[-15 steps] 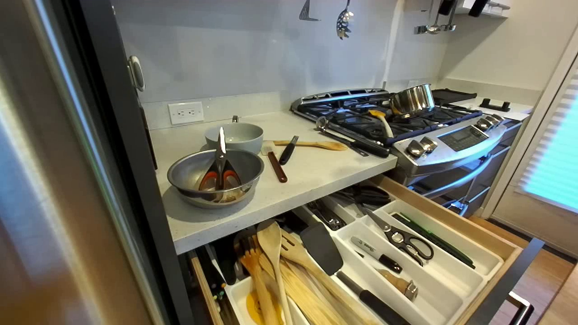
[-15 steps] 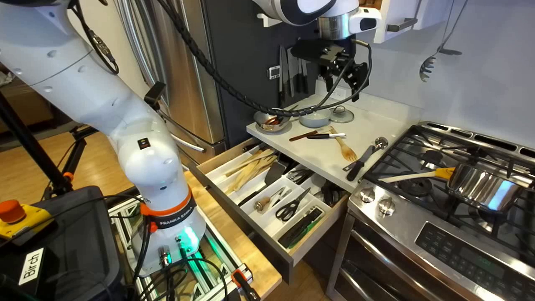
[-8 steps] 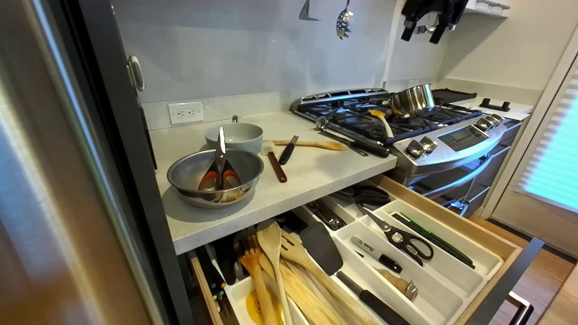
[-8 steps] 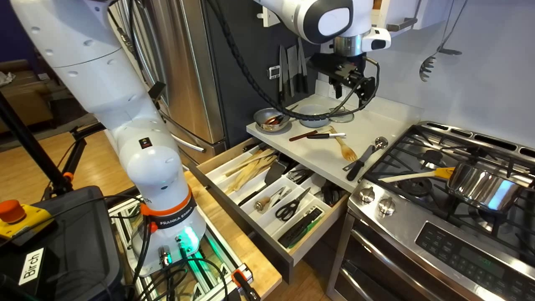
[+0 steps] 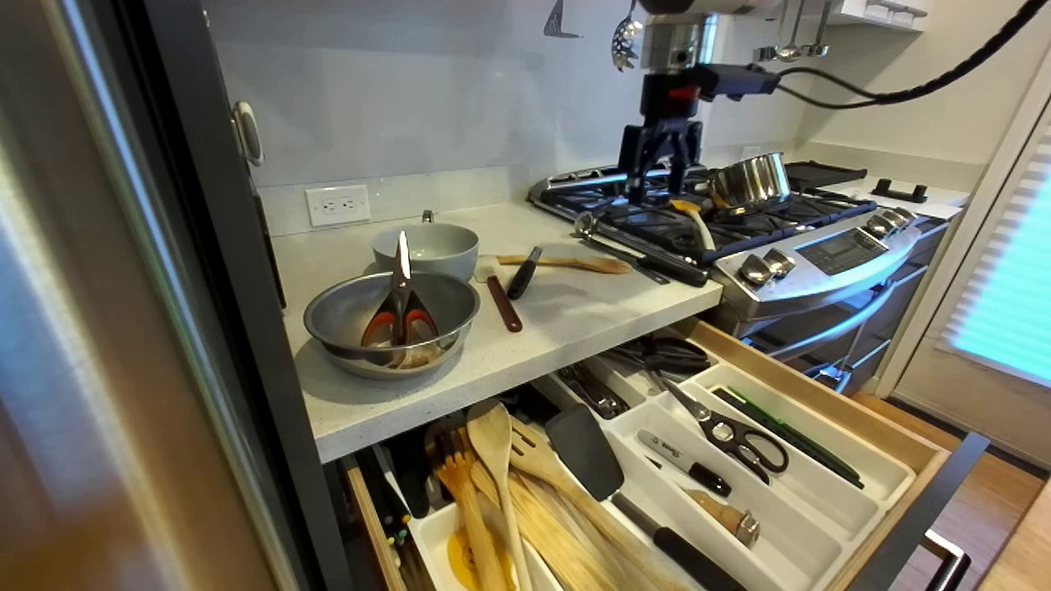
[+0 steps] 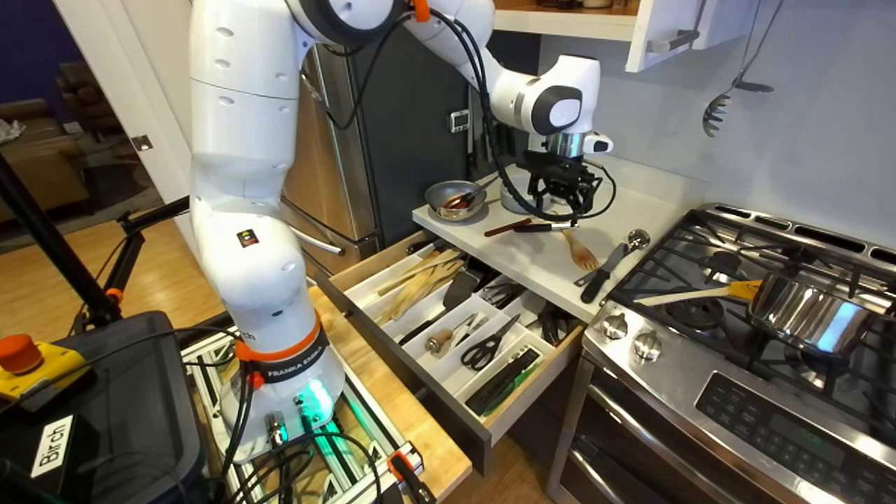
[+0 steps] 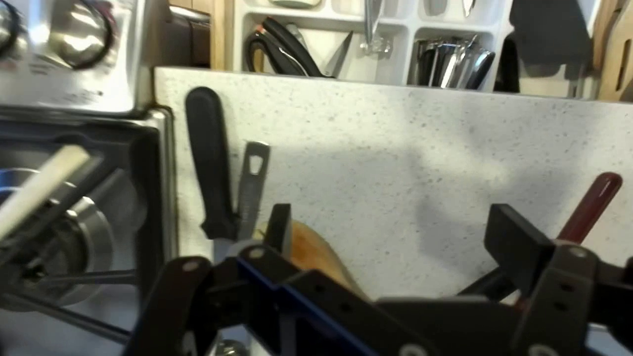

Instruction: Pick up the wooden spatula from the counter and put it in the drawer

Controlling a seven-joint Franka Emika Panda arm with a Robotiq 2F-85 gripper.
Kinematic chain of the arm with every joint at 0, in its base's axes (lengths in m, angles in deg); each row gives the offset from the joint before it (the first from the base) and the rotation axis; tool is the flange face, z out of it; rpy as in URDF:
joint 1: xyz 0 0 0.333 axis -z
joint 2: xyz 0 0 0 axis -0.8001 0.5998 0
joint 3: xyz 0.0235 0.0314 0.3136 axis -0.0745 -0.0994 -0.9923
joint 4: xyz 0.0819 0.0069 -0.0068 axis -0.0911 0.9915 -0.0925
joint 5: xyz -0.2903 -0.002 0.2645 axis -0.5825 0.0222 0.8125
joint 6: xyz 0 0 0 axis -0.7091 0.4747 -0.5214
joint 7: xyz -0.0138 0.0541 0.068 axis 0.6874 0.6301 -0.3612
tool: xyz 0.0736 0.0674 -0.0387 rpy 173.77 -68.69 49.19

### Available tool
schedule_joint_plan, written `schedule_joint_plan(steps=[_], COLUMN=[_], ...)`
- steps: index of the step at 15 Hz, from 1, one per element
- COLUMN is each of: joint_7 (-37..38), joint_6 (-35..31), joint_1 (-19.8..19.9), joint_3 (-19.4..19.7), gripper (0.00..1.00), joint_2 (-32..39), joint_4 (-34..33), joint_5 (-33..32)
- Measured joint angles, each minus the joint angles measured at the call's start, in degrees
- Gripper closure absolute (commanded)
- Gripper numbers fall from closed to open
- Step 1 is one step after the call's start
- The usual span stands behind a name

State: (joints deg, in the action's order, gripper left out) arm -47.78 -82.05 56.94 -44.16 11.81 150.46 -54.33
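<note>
The wooden spatula (image 5: 591,263) lies flat on the off-white counter (image 5: 575,324). In an exterior view its slotted head (image 6: 581,253) points toward the stove, and the gripper partly covers its handle. My gripper (image 5: 655,195) is open and empty, pointing down above the counter; it also shows in an exterior view (image 6: 560,210). In the wrist view the fingers are wide apart (image 7: 390,217); the left finger overlaps the spatula's head (image 7: 316,247) and hides much of it. The drawer (image 6: 374,268) is pulled out below the counter, with several wooden utensils in its white compartments.
A dark red-handled tool (image 5: 502,304) and a black-handled tool (image 5: 524,275) lie by the spatula's handle. Black-handled tools (image 6: 597,280) lie near the stove (image 6: 651,322), which bears a steel pot (image 6: 805,315). A steel bowl (image 5: 337,316) holds scissors. An open cabinet door (image 6: 665,28) hangs above.
My gripper has come down from high up to above the counter, over the spatula. The spatula, the drawer and the other objects have not moved.
</note>
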Motion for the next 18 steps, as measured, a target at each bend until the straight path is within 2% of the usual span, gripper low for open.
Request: schedule_joint_plan(steps=[3,6,9,12,14,18], joint_7=[-7.06,-12.53,-13.84,-21.48,-27.17,-37.0], joint_6=[5.2,11.87,11.63,6.9,6.02,11.99], joint_1=[0.83,2.29,2.71,3.52,4.28,4.03], joint_3=[-3.47,-4.7,-4.88,-7.17,-9.08,-10.06], gripper=[0.0,0.0,0.0,0.0,0.0,0.0], joint_2=[7.94,12.82,13.7,15.26,17.74,24.06], joint_4=[-8.96,-17.18,-18.72,-19.13,-20.99,-29.37], joint_5=[1.47,1.53,0.87,1.32,2.12,-0.06])
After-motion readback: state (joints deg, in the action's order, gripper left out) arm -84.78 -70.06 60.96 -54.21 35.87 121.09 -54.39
